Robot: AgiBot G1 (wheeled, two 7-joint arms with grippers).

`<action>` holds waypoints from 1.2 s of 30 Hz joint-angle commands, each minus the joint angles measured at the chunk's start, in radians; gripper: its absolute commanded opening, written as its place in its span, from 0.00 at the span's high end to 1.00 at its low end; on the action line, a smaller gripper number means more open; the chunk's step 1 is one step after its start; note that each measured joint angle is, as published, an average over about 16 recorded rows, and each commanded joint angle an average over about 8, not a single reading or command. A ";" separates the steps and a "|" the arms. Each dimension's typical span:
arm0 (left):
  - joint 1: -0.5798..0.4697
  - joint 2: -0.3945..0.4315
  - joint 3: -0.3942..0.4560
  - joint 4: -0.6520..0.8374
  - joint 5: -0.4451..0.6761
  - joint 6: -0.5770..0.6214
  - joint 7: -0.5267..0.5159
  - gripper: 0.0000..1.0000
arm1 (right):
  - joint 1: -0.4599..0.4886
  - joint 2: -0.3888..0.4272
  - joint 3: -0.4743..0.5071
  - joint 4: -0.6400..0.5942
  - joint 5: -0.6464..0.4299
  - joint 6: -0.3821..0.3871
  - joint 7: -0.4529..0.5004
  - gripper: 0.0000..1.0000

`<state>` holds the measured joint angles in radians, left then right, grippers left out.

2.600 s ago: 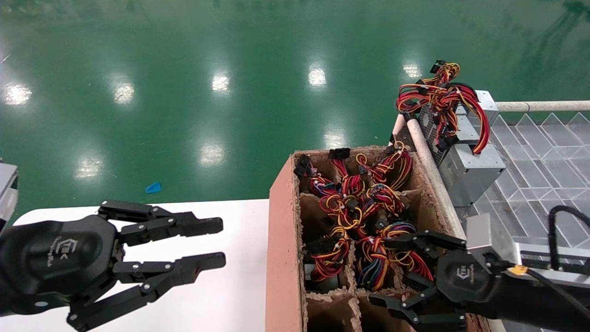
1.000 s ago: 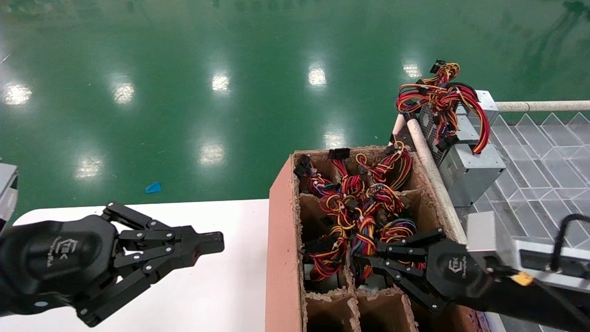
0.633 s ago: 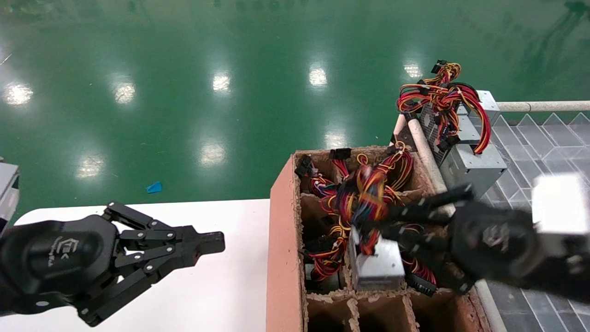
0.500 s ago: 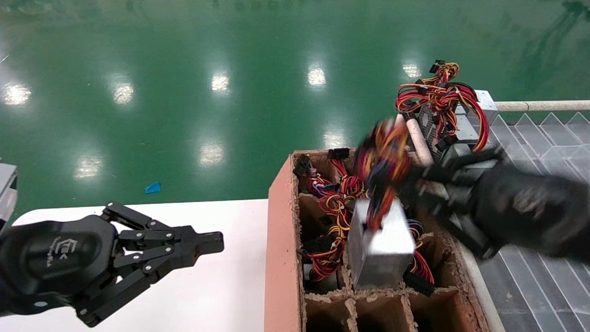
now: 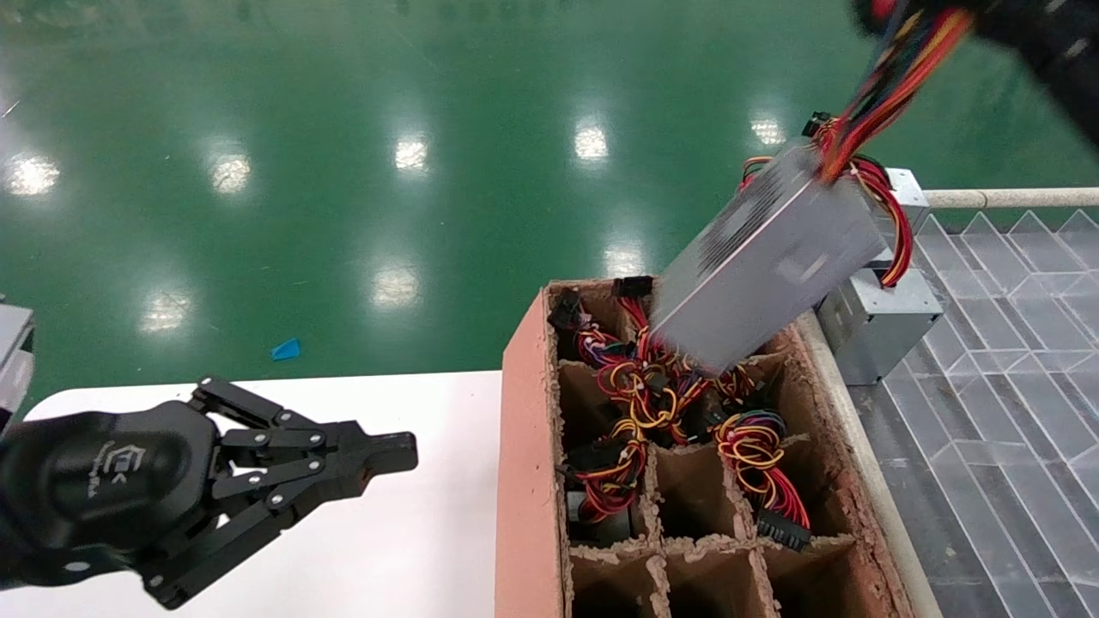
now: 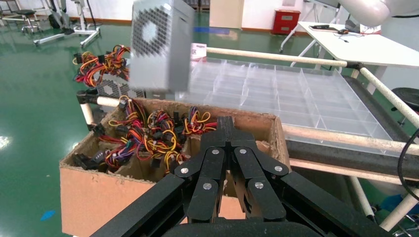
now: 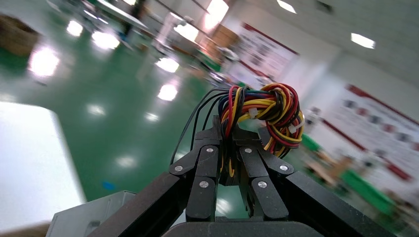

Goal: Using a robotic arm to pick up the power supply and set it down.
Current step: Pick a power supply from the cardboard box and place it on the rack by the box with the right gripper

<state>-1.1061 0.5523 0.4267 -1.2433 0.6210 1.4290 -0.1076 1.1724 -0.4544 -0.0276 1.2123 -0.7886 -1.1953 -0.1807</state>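
The power supply (image 5: 764, 257), a grey metal box with a vent face, hangs tilted in the air above the far end of the cardboard box (image 5: 524, 446). It dangles from its wire bundle (image 5: 893, 77) of red, orange, yellow, blue and black. My right gripper (image 7: 226, 129) is shut on that bundle (image 7: 262, 111), high at the upper right of the head view, with the case (image 7: 84, 219) below it. The left wrist view shows the power supply (image 6: 160, 44) too. My left gripper (image 5: 403, 451) is shut and empty over the white table (image 5: 412, 549).
The cardboard box has divided compartments with more wire tangles (image 5: 652, 395) inside. A second grey unit (image 5: 876, 318) with red-yellow-black wires sits behind it on a rack of clear plastic trays (image 5: 1013, 343) edged by a pipe rail (image 5: 1004, 198). Green floor lies beyond.
My right gripper shut on the wire bundle down in the box and pulled the power supply up out of its compartment, up and to the far right. The left gripper shut earlier and has stayed still.
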 commanded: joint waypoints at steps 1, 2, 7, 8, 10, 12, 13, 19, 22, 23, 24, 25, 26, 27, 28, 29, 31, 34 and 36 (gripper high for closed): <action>0.000 0.000 0.000 0.000 0.000 0.000 0.000 1.00 | 0.023 0.013 0.007 -0.022 -0.022 0.024 -0.017 1.00; 0.000 0.000 0.000 0.000 0.000 0.000 0.000 1.00 | 0.041 0.019 0.003 -0.036 -0.045 0.033 -0.030 1.00; 0.000 0.000 0.000 0.000 0.000 0.000 0.000 1.00 | 0.135 0.048 -0.030 -0.117 -0.166 0.071 -0.093 1.00; 0.000 0.000 0.000 0.000 0.000 0.000 0.000 1.00 | 0.151 0.053 -0.036 -0.134 -0.187 0.075 -0.102 1.00; 0.000 0.000 0.000 0.000 0.000 0.000 0.000 1.00 | 0.181 0.065 -0.050 -0.168 -0.228 0.083 -0.119 1.00; 0.000 0.000 0.000 0.000 0.000 0.000 0.000 1.00 | 0.204 0.074 -0.064 -0.202 -0.265 0.089 -0.132 1.00; 0.000 0.000 0.000 0.000 0.000 0.000 0.000 1.00 | 0.214 0.079 -0.070 -0.221 -0.282 0.093 -0.139 1.00; 0.000 0.000 0.000 0.000 0.000 0.000 0.000 1.00 | 0.250 0.081 -0.096 -0.338 -0.347 0.110 -0.165 1.00; 0.000 0.000 0.000 0.000 0.000 0.000 0.000 1.00 | 0.263 0.065 -0.106 -0.400 -0.361 0.108 -0.181 1.00; 0.000 0.000 0.000 0.000 0.000 0.000 0.000 1.00 | 0.269 0.058 -0.110 -0.420 -0.365 0.106 -0.188 1.00; 0.000 0.000 0.000 0.000 0.000 0.000 0.000 1.00 | 0.274 0.050 -0.114 -0.439 -0.368 0.102 -0.196 1.00; 0.000 0.000 0.000 0.000 0.000 0.000 0.000 1.00 | 0.280 0.042 -0.117 -0.458 -0.372 0.098 -0.205 1.00; 0.000 0.000 0.000 0.000 0.000 0.000 0.000 1.00 | 0.286 0.033 -0.121 -0.477 -0.374 0.094 -0.213 1.00; 0.000 0.000 0.000 0.000 0.000 0.000 0.000 1.00 | 0.293 0.024 -0.125 -0.495 -0.378 0.090 -0.222 1.00; 0.000 0.000 0.000 0.000 0.000 0.000 0.000 1.00 | 0.300 0.015 -0.128 -0.513 -0.381 0.086 -0.232 1.00; 0.000 0.000 0.000 0.000 0.000 0.000 0.000 1.00 | 0.308 0.006 -0.131 -0.532 -0.383 0.082 -0.242 1.00; 0.000 0.000 0.000 0.000 0.000 0.000 0.000 1.00 | 0.324 -0.012 -0.138 -0.569 -0.390 0.076 -0.263 1.00; 0.000 0.000 0.000 0.000 0.000 0.000 0.000 1.00 | 0.352 -0.039 -0.148 -0.626 -0.404 0.070 -0.300 1.00; 0.000 0.000 0.000 0.000 0.000 0.000 0.000 1.00 | 0.373 -0.059 -0.156 -0.667 -0.416 0.067 -0.328 1.00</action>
<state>-1.1061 0.5523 0.4267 -1.2433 0.6210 1.4290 -0.1075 1.5502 -0.5125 -0.1856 0.5444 -1.2070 -1.1287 -0.5087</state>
